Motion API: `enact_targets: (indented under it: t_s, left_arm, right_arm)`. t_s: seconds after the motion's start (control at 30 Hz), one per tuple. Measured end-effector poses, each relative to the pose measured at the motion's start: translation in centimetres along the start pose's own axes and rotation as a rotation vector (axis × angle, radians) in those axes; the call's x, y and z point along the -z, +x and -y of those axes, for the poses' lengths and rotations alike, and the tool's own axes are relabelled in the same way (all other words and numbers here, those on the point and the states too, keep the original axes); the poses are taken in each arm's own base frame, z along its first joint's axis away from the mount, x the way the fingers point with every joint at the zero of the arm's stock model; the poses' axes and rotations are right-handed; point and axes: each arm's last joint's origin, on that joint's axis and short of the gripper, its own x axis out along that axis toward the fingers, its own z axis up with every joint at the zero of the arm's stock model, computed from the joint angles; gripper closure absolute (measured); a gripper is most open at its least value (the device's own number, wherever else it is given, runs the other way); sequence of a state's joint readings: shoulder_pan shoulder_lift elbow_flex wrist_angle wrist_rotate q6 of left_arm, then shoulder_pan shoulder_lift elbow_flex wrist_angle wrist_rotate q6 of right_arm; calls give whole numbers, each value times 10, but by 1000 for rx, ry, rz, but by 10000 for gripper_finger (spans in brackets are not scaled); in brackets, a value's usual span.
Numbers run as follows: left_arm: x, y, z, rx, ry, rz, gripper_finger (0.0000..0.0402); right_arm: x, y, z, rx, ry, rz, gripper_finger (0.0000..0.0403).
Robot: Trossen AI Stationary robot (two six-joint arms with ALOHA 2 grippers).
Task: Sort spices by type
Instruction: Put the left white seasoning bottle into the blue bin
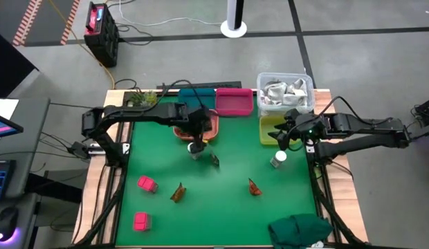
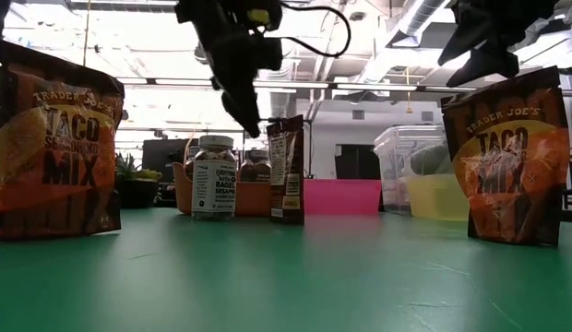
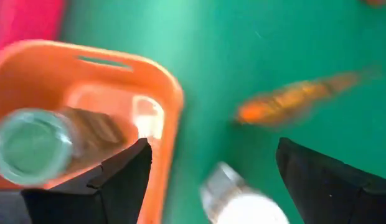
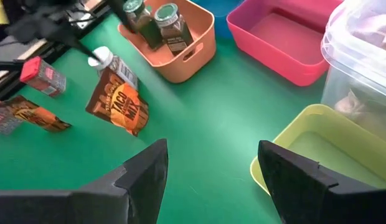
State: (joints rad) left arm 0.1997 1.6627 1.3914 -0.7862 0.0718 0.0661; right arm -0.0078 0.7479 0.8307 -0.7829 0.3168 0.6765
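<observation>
The left end effector (image 1: 195, 135) is hanging with its fingers spread wide and holding nothing, just above the front rim of the orange plastic basket (image 1: 212, 126) near the rear middle of the green bench (image 1: 228, 207). Two dark green glass jars (image 4: 154, 20) are already sitting inside that basket, so it is evidently serving as the bin for that type. A white-capped glass jar (image 1: 195, 148) is standing on the bench just beside the basket's front wall, under the open fingers, with a brown-orange paper sachet (image 1: 214, 161) close by.

The right end effector (image 1: 289, 133) is waiting, fingers parted and empty, over the yellow-green plastic tub (image 1: 268, 131) near the rear right corner. A second white-capped jar (image 1: 279, 159) is standing just in front of that tub.

Two more brown-orange sachets (image 1: 177, 193) are standing toward the middle front, well apart. Two pink-capped spice containers are lying near the front left corner, still unsorted. The pink plastic tray (image 1: 234, 102) at the rear edge is looking empty, likely meant for them.
</observation>
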Motion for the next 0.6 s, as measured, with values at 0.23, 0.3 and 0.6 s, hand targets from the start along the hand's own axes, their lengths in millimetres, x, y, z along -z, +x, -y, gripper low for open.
enact_targets:
  t_s: [0.23, 0.3, 0.6]
  left_arm:
    - [7, -16, 16, 52, 120, -32, 76]
    - [9, -15, 18, 60, 165, -50, 76]
    - [27, 11, 25, 101, 196, -76, 76]
  right_arm:
    - [0, 0, 0, -4, -36, 4, 128]
    - [-1, 0, -1, -7, -46, 9, 128]
    - [-1, 0, -1, -9, -44, 10, 128]
